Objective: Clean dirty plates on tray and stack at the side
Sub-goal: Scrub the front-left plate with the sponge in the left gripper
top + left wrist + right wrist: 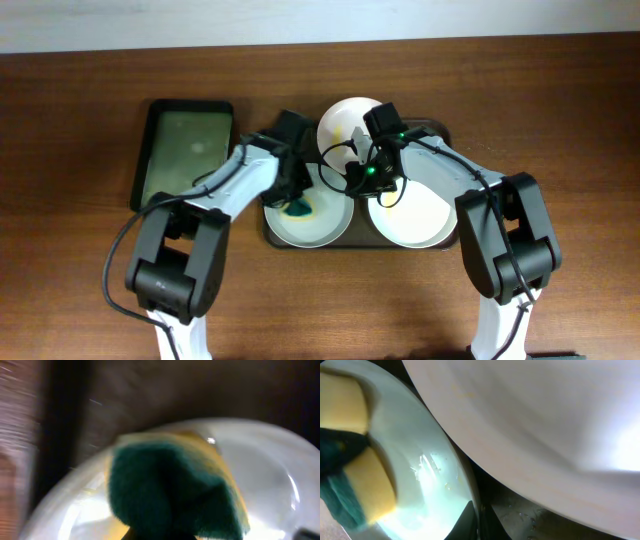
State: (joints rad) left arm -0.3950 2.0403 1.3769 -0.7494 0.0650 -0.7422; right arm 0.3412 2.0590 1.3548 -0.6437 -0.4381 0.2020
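Observation:
Three white plates lie on the dark brown tray (355, 246). My left gripper (296, 200) is shut on a green and yellow sponge (298, 207) and presses it onto the front left plate (322, 230). In the left wrist view the sponge (170, 490) covers part of that plate (270, 475) and hides the fingers. My right gripper (358, 182) is shut on the same plate's rim; in the right wrist view its fingers (479, 522) pinch the rim of the plate (430, 450) beside the sponge (350, 460). A second plate (415, 215) lies at the front right. A third (345, 120) is at the back.
A smaller black tray with a green inside (190, 150) lies to the left of the brown tray. Both arms reach over the brown tray. Another plate's upper face fills the upper right of the right wrist view, above the wet tray floor (530, 510).

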